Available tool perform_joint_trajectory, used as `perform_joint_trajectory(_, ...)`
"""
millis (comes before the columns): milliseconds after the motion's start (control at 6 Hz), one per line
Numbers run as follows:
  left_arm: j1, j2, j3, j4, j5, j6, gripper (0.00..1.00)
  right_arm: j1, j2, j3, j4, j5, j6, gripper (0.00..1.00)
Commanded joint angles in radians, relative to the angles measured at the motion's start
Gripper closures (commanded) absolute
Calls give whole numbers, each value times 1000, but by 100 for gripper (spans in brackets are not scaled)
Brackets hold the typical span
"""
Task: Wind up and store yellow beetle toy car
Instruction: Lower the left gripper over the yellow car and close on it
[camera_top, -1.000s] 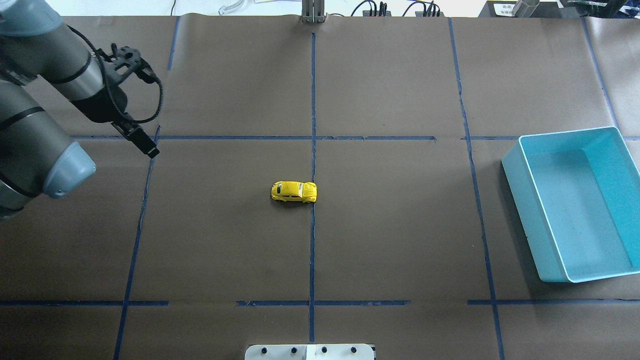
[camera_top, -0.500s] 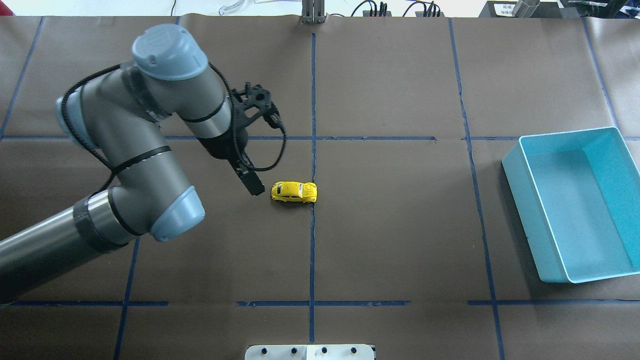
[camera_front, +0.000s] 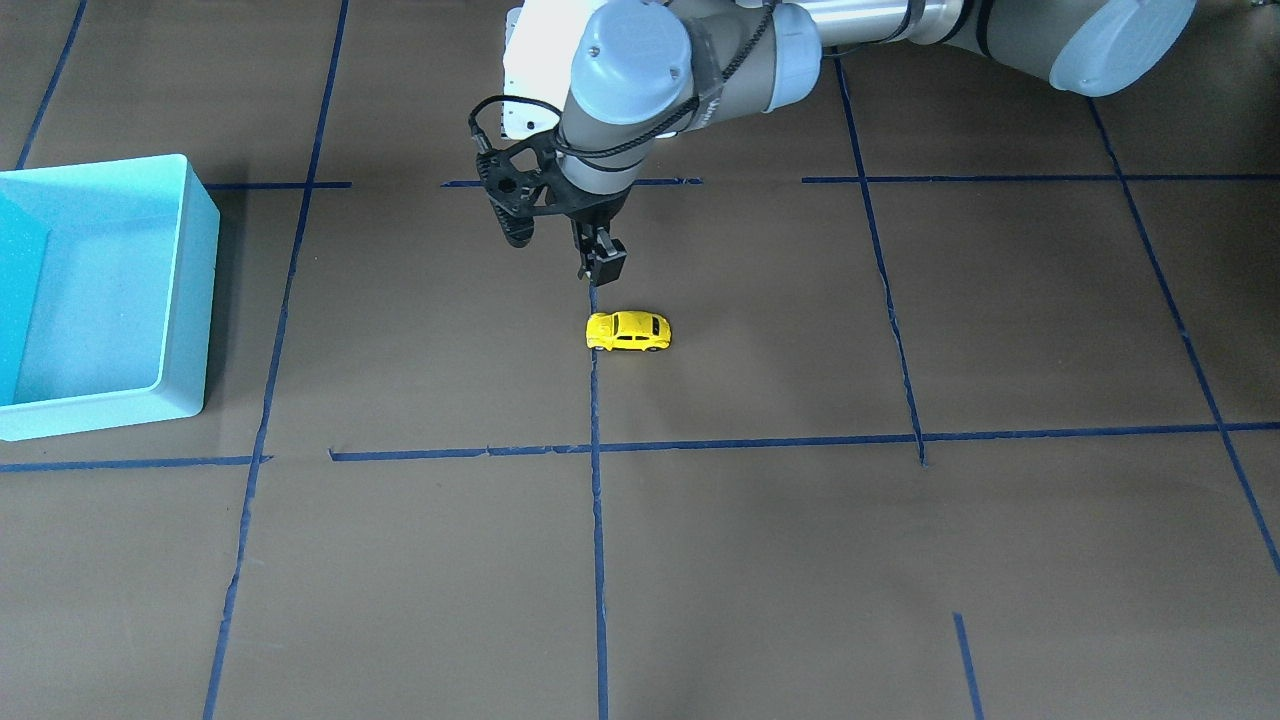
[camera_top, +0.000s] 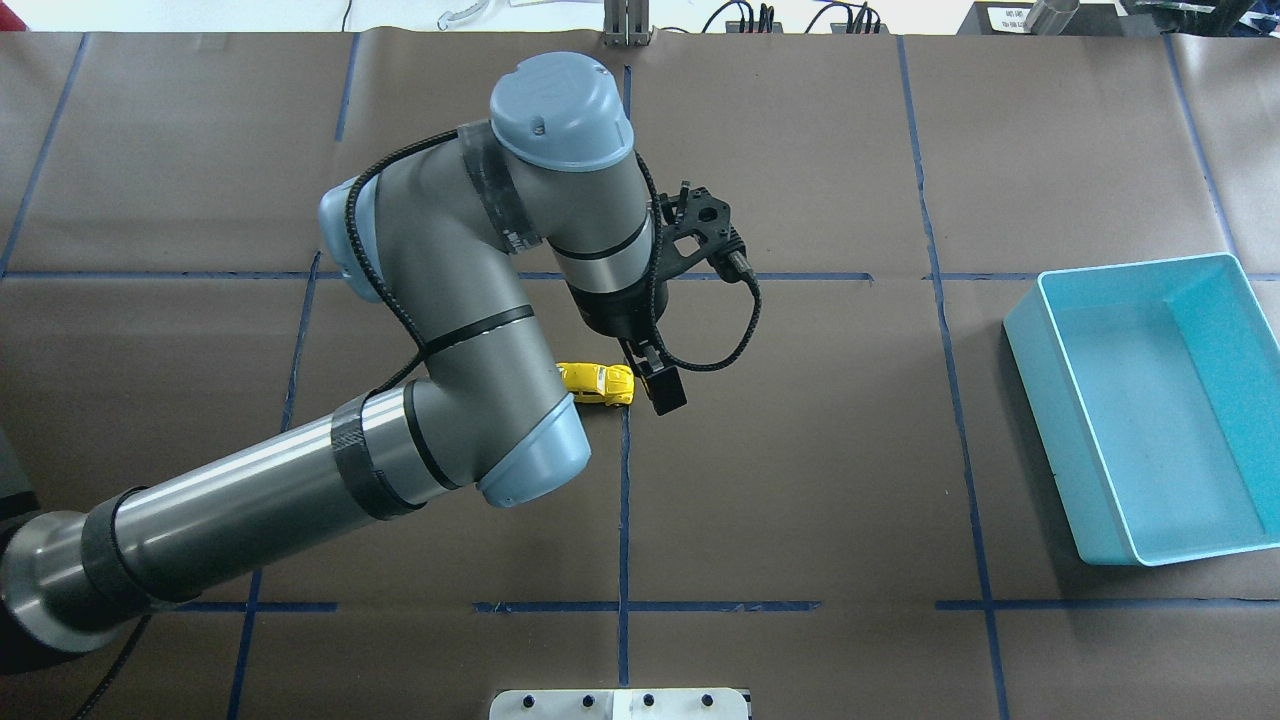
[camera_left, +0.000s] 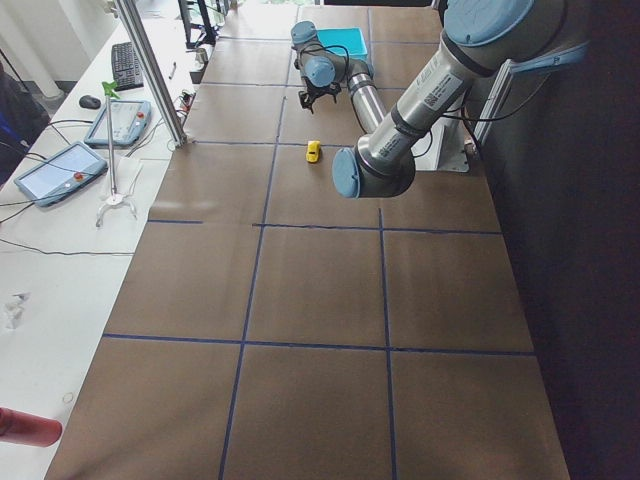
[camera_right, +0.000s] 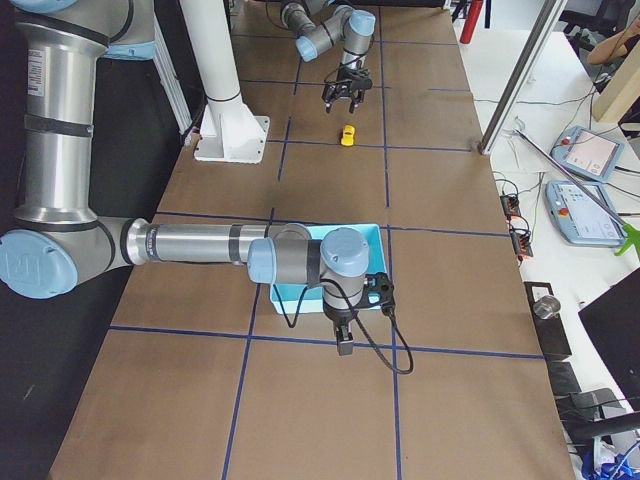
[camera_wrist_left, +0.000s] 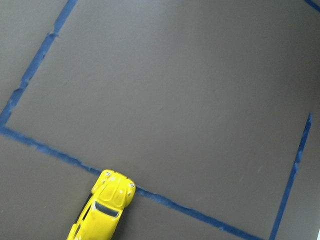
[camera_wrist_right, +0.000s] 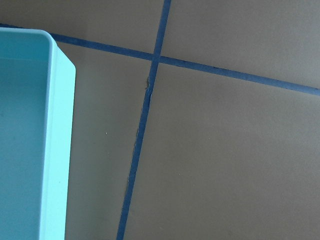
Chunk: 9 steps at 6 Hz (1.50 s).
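The yellow beetle toy car (camera_top: 597, 383) stands on its wheels on the brown table, beside the middle blue tape line. It also shows in the front-facing view (camera_front: 628, 331) and at the bottom left of the left wrist view (camera_wrist_left: 102, 210). My left gripper (camera_top: 665, 390) hangs above the table just past the car's rounded end, apart from it. Its fingers are wide open and hold nothing (camera_front: 603, 265). My right gripper (camera_right: 344, 345) shows only in the exterior right view, beside the teal bin. I cannot tell whether it is open or shut.
An empty teal bin (camera_top: 1030, 380) stands at the table's right end; it shows at the left of the front-facing view (camera_front: 190, 290) and in the right wrist view (camera_wrist_right: 55, 150). Blue tape lines cross the brown table cover. A metal post base stands at the far edge.
My left arm has swung from the table's far left to the middle. Its gripper has passed over the car to the car's right end. The car has not moved.
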Motion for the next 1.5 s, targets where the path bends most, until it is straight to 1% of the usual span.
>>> perform_joint_trajectory(0,39,-92,88,116,173,323,0,52,-32,53,82,11,-2,0)
perform_joint_trajectory(167,65,-98,107,145,257,374,0,53,-55,57,78,5,-10,0)
perform_joint_trajectory(333,72,-98,125,162,317,491,0,52,-54,45,75,-4,-13,0)
perform_joint_trajectory(500,72,-97,162,164,321,495,0,52,-71,28,73,14,-11,0)
perform_joint_trajectory(667,72,-94,211,162,321,489,0,52,-79,32,72,24,-10,0)
perform_joint_trajectory(833,76,-91,249,141,333,456,0,52,-82,22,70,43,-8,0)
perform_joint_trajectory(1000,99,-88,271,103,347,414,0,52,-76,17,72,48,1,0)
perform_joint_trajectory(1333,122,-55,277,43,399,413,0,55,-77,22,84,64,-5,0)
